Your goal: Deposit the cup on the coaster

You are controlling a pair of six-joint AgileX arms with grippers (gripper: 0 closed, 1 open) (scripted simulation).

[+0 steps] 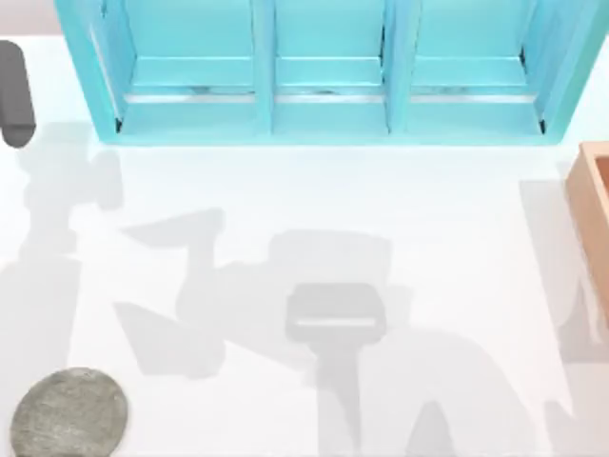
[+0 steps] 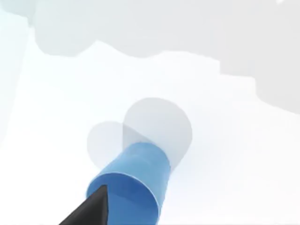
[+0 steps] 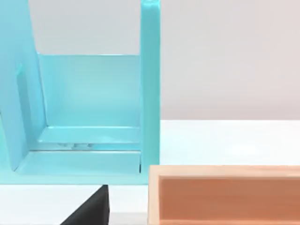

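The blue cup [image 2: 133, 180] stands on the white table in the left wrist view, casting two round shadows beside it. My left gripper [image 2: 96, 208] is open at the cup, with one black finger against its darker rim. The grey speckled coaster [image 1: 68, 414] lies flat at the table's front left corner in the top view, with nothing on it. My right gripper [image 3: 89, 208] is parked at the right side, facing the teal shelf and the wooden box.
A teal open shelf unit [image 1: 324, 105] spans the back of the table. A wooden box [image 1: 595, 205] sits at the right edge, also close in front of the right gripper as the wooden box [image 3: 225, 194]. A dark grey part of my left gripper shows at the back left.
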